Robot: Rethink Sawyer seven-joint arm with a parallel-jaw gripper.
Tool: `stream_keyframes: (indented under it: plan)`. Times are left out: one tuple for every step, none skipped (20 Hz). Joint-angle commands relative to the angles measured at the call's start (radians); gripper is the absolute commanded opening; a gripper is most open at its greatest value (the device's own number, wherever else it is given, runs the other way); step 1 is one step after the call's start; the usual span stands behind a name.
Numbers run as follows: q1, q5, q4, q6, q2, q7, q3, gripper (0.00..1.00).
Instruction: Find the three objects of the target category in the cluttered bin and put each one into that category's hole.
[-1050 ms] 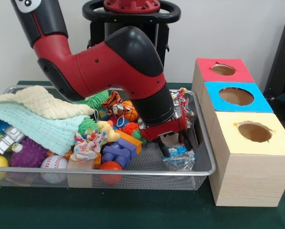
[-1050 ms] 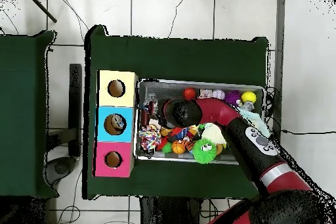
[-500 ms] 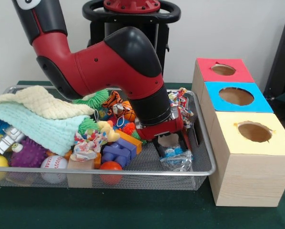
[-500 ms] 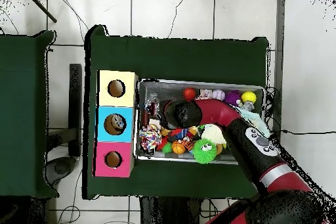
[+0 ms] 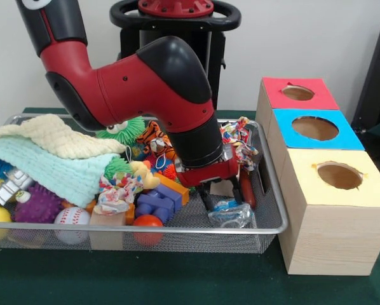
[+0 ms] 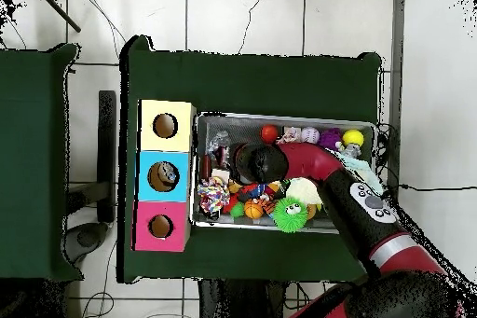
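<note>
Front view: hand (image 5: 222, 195) low in bin (image 5: 266, 222), crinkly packet (image 5: 228, 215) just below

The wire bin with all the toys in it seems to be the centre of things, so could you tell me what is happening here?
A red and black robot arm reaches down into the wire bin of toys. Its claw hangs low at the end nearest the boxes, just over a clear plastic packet on the mesh, with a reddish-brown toy sausage beside it. I cannot tell whether the claw has gripped anything. Beside the bin stand three boxes with holes, topped yellow, blue and red.
</note>
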Motion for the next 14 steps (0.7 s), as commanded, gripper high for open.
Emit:
stream_keyframes:
  plan:
    - [0.025, -0.001, -0.036, -0.04, -0.008, 0.083, -0.104, 1.0]
    - [0.026, 0.001, -0.037, -0.041, -0.008, 0.084, -0.106, 1.0]
    - [0.027, 0.002, -0.04, -0.042, -0.006, 0.082, -0.107, 1.0]
    - [0.03, 0.003, -0.042, -0.044, -0.005, 0.084, -0.11, 1.0]
    - [0.032, 0.004, -0.042, -0.046, -0.007, 0.085, -0.112, 1.0]
    - [0.033, 0.007, -0.041, -0.047, -0.008, 0.087, -0.115, 1.0]
    - [0.034, 0.008, -0.041, -0.048, -0.008, 0.087, -0.116, 1.0]
    - [0.034, 0.01, -0.041, -0.048, -0.008, 0.087, -0.117, 1.0]
    - [0.035, 0.012, -0.041, -0.049, -0.008, 0.087, -0.118, 1.0]
    - [0.035, 0.014, -0.041, -0.05, -0.008, 0.087, -0.119, 1.0]
    - [0.034, 0.013, -0.045, -0.056, 0.001, 0.081, -0.117, 1.0]
    - [0.034, 0.014, -0.047, -0.057, 0.003, 0.078, -0.116, 1.0]
    - [0.034, 0.014, -0.048, -0.058, 0.005, 0.075, -0.115, 1.0]
    - [0.034, 0.015, -0.05, -0.059, 0.007, 0.072, -0.115, 1.0]
